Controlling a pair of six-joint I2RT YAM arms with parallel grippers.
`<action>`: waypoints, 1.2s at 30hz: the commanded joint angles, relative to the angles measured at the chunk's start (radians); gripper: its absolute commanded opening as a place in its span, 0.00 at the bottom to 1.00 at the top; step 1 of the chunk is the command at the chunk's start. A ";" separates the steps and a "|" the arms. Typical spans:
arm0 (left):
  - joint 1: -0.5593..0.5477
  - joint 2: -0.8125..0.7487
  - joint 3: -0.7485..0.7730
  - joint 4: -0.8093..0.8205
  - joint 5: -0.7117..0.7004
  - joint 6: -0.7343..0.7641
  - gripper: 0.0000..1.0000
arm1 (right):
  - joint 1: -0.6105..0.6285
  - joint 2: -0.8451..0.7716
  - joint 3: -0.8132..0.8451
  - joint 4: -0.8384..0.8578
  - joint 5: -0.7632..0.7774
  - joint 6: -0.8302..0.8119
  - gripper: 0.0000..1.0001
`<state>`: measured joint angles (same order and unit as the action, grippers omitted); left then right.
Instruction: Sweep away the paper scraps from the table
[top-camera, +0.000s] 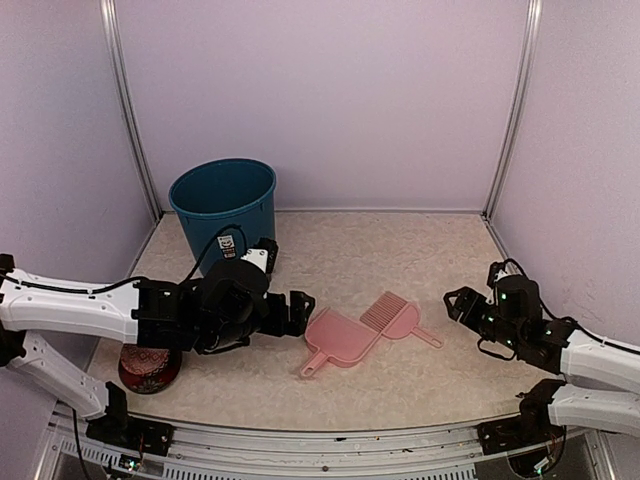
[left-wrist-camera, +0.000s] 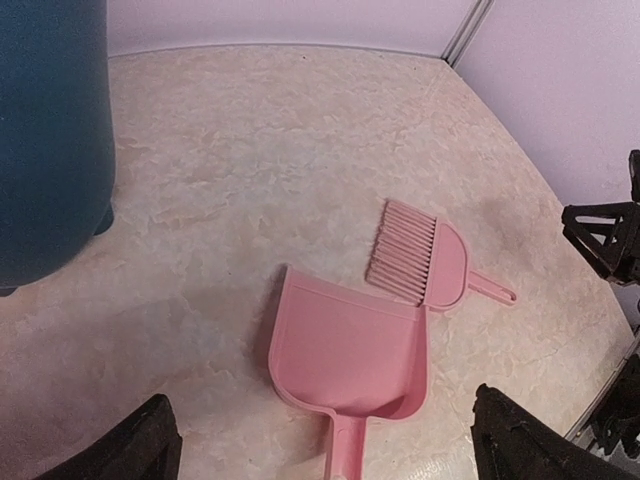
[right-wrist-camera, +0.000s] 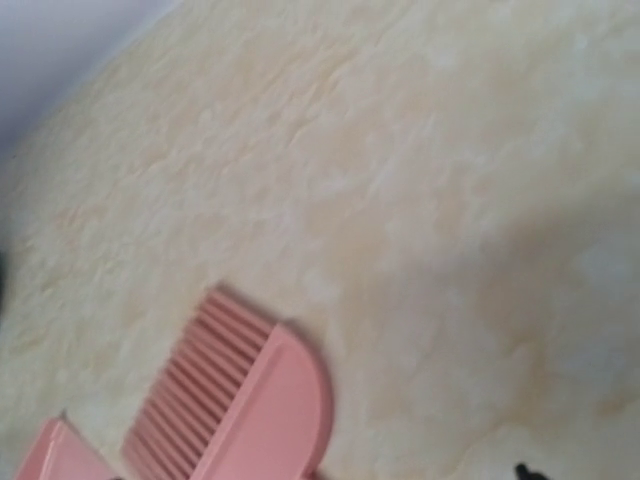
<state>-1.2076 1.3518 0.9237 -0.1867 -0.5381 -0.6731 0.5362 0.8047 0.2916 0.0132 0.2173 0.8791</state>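
No scraps show on the table (top-camera: 400, 250), so dustpan (top-camera: 338, 338) and brush (top-camera: 395, 315) lie mid-table, seemingly done with. Left gripper (top-camera: 298, 310) and right gripper (top-camera: 465, 305) flank them, jaws spread, empty.

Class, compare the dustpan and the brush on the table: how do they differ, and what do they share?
The dustpan is larger than the brush. The dustpan is an open scoop; the brush has a row of bristles. The dustpan's handle points toward the near edge, the brush's toward the right. Both are pink, lying flat.
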 joint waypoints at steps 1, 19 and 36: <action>0.020 -0.066 -0.001 -0.035 -0.017 0.007 0.99 | -0.005 -0.007 0.085 -0.104 0.100 -0.100 0.83; 0.203 -0.377 -0.049 -0.144 0.025 0.012 0.99 | -0.006 0.112 0.131 0.107 0.258 -0.411 0.87; 0.338 -0.512 -0.110 -0.136 -0.104 0.112 0.99 | -0.006 0.166 0.085 0.363 0.280 -0.686 0.91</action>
<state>-0.8822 0.8463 0.8486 -0.3511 -0.5465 -0.6350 0.5362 0.9688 0.4004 0.2592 0.4603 0.3061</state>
